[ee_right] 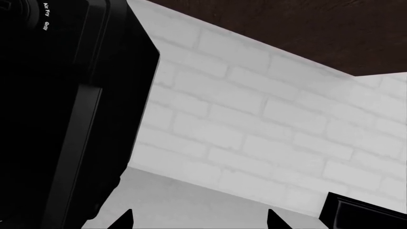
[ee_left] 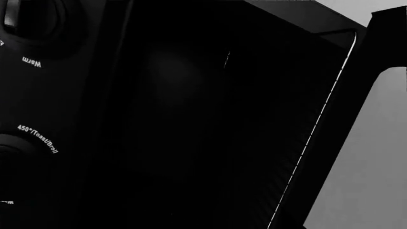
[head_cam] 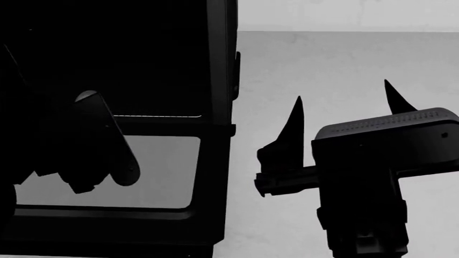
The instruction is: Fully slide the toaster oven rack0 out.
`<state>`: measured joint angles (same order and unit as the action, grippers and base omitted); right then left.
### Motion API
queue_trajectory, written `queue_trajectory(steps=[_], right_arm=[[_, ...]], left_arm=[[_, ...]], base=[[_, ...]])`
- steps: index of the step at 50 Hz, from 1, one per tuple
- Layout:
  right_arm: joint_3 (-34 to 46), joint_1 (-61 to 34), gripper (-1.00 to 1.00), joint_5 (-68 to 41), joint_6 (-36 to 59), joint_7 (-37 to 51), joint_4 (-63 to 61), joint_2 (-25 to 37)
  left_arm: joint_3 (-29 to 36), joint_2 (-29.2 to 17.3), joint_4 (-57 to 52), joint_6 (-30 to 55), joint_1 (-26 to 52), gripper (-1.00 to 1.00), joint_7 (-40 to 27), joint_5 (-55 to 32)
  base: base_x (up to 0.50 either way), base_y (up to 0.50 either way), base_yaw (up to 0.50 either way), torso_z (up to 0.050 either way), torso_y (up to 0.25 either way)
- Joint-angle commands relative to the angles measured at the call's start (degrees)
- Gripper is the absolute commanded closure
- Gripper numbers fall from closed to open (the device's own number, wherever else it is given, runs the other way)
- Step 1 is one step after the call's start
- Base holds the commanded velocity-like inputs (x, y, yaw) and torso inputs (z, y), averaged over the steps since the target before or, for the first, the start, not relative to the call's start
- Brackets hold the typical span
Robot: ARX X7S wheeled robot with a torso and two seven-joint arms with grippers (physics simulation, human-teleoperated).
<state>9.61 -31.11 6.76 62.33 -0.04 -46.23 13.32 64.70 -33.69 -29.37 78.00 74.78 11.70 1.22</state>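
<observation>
While the pale grey counter (head_cam: 337, 59) spreads across the right of the head view, the toaster oven (head_cam: 115, 54) fills the left as a big matte black box standing on it. Its black-framed glass door (head_cam: 165, 172) hangs open toward the robot, the counter showing pale through the pane. Behind, in the right wrist view, a white brick wall (ee_right: 254, 124) rises under a dark brown cabinet (ee_right: 305, 28). Inside the dark cavity lies the rack0 (ee_left: 279, 157), a flat grille of fine bars; its thin pale front bar (head_cam: 158, 115) glints just above the door's hinged edge, so the rack sits at the mouth of the oven and not over the door. On the control panel, white lettering reads Warm (ee_left: 32, 62) beside a knob. The left hand (head_cam: 97, 161) is a dark shape in front of the door pane, below the rack's front bar; whether its fingers are parted or closed I cannot tell. The right hand (head_cam: 344, 107) hangs over bare counter, well apart from the oven, its two pointed fingers spread wide and gripping nothing.
</observation>
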Motion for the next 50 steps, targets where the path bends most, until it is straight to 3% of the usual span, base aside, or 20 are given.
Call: queue_trajectory(steps=[1,22,23,36,50], right_arm=[[-0.4,0.1,-1.0,-0.3,0.1,0.0,-0.2,0.3],[-0.3,0.3,-1.0,-0.6,-1.1,0.6,1.3,0.6],[-0.3,0.4,-1.0,-0.6,-1.1,0.6,1.3,0.6],[-0.1,0.2,-1.0,-0.7,-0.6,0.7,0.8,0.8],[0.1,-0.1,-1.0,-1.1,-0.8,0.9,1.1,0.7]], left_arm=[[5.0,0.7,11.6,-7.2,2.4,-1.0,2.3,-0.6],[9.1,4.7,32.1,-18.2,1.8,-1.0,2.0,0.6],[9.0,4.7,31.9,-18.2,1.7,1.0,1.9,0.7],[8.0,2.8,24.3,-15.1,0.3,1.0,0.6,0.8],[9.5,-3.2,-3.0,2.0,-3.9,1.0,-3.4,4.5]], base=[[0.0,0.0,0.0,0.0,0.0],[0.0,0.0,0.0,0.0,0.0],[0.0,0.0,0.0,0.0,0.0],[0.0,0.0,0.0,0.0,0.0],[0.0,0.0,0.0,0.0,0.001]])
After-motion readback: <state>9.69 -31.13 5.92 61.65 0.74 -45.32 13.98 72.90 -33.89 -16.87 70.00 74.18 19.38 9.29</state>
